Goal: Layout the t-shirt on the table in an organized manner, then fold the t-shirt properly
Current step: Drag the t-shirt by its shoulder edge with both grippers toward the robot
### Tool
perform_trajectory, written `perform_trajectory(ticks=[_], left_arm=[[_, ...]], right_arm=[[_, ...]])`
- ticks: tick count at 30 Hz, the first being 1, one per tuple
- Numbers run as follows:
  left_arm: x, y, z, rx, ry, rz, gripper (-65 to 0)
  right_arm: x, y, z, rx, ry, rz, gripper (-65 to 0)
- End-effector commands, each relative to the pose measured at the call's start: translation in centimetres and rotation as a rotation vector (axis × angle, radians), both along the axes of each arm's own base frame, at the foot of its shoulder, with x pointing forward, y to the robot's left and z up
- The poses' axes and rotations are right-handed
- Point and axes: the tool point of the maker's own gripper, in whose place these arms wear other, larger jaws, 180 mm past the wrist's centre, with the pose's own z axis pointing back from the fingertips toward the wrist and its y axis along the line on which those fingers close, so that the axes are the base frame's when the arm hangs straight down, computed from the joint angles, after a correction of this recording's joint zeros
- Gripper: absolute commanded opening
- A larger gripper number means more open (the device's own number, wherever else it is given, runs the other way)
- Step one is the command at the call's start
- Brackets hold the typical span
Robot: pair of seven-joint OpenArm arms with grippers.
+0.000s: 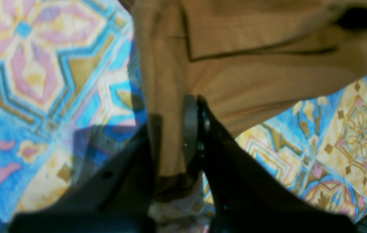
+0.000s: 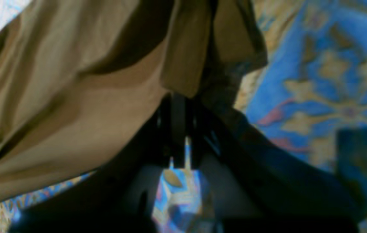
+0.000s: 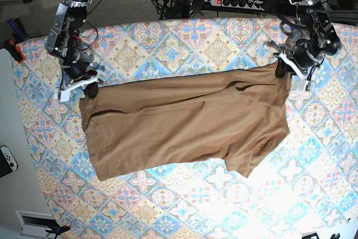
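Note:
The tan-brown t-shirt (image 3: pixel 184 121) lies spread wide across the patterned table (image 3: pixel 184 205), its far edge stretched between my two grippers. On the right of the base view, my left gripper (image 3: pixel 285 70) is shut on the shirt's far right corner; its wrist view has a fold of cloth (image 1: pixel 241 64) pinched between the black fingers (image 1: pixel 173 116). At the left, my right gripper (image 3: pixel 86 88) is shut on the far left corner, where cloth (image 2: pixel 73 97) bunches over the closed fingers (image 2: pixel 178 100). A sleeve sticks out at the shirt's near right (image 3: pixel 249 166).
A power strip (image 3: pixel 240 2) and cables run behind the table's far edge. A white controller (image 3: pixel 6 160) lies off the table at the left, and red-handled tools (image 3: pixel 14 46) sit beyond the far left corner. Bare patterned cloth surrounds the shirt.

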Motion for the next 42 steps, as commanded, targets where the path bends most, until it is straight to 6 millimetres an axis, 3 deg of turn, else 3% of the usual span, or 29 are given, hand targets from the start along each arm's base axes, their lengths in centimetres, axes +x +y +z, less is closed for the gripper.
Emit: perform_trajectory(ticks=[1,18,22,28,33,39,42], left_arm=[[-3.5,1.6,-2.1,0.092,0.172,-0.017,-65.0],[-10.1,1.6,-4.3,0.092,0.309,-0.026,-65.0],[-11.1,1.6,-4.5,0.092,0.328,-0.027,-65.0],[-11.7,1.3,-2.6,0.150,0.295,-0.073,-65.0],[-12.1,0.9,-1.0,0.198,0.272,-0.116,-65.0],[-13.0,2.0,-1.2,0.289,0.316,-0.135,-65.0],[-13.4,2.1,-1.5,0.316,0.336,-0.137,-65.0]], right_arm=[[-0.1,-1.0,0.6,-0.022,-0.017,-0.015,-65.0],[-5.3,-0.8,0.2,-0.071,0.038,0.014,-65.0],[-5.5,-0.8,0.2,-0.074,0.040,0.016,-65.0],[-7.2,-0.8,-0.6,-0.076,0.081,0.018,-65.0],[-7.4,-0.6,0.4,-0.100,0.061,0.035,-65.0],[-8.5,-0.6,0.7,-0.113,0.071,0.043,-65.0],[-9.0,-1.7,0.6,-0.122,0.079,0.015,-65.0]])
